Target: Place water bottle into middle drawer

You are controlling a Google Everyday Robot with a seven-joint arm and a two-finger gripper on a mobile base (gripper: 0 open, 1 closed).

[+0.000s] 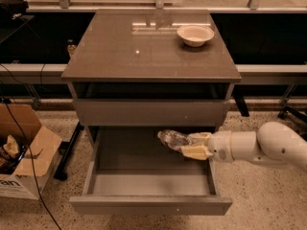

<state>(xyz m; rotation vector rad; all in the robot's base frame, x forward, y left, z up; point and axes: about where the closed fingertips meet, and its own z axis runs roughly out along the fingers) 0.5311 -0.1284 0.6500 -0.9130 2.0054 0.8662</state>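
The water bottle [173, 139] is a small clear crinkled bottle, lying sideways with its end pointing left. My gripper [194, 145] is shut on the water bottle and holds it over the right rear part of the open middle drawer [149, 180]. My white arm [261, 145] reaches in from the right. The drawer is pulled out, and the grey interior that shows has nothing in it. The bottle hangs just below the upper grey drawer front [149, 112].
A white bowl [195, 34] sits on the cabinet top [144, 51] at the back right. An open cardboard box [24, 157] stands on the floor to the left with cables near it. A chair base [292, 113] shows at the right.
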